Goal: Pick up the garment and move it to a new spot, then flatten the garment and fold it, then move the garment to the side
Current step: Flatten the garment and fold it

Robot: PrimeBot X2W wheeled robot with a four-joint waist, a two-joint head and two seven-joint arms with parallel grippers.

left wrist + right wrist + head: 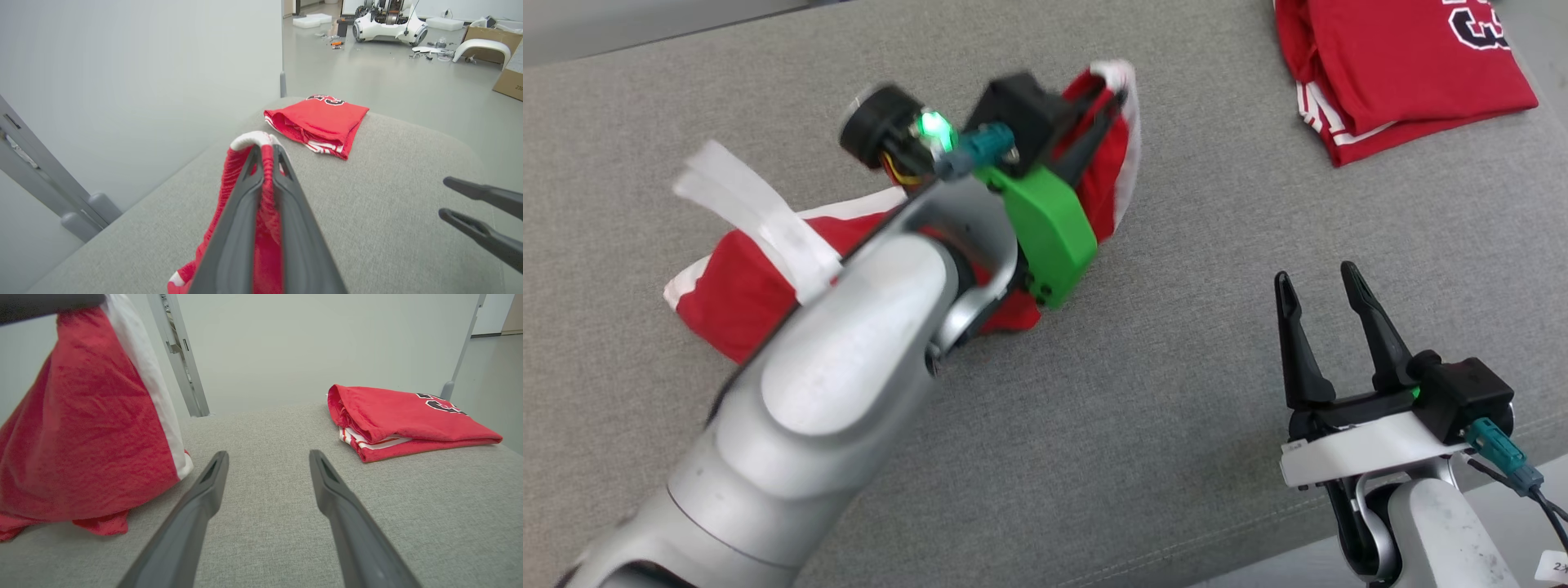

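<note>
While my left gripper (265, 149) pinches the garment (94, 428) between its fingers (294, 204) and my right gripper (1316, 273) hangs spread and empty, trailing cloth may drag on the cushion (1143, 425) and slip out

In the head view, the red crumpled cloth garment with white trim (735, 298) lies on the grey fabric-padded tabletop (1143, 392) at left centre. One end is raised at upper centre, pinched in the left hand (1117, 102). The red folded jersey (1405, 73) lies in the upper right corner, well apart. The right hand (1319, 282) sits at lower right, fingers parted, clear of both.
</note>
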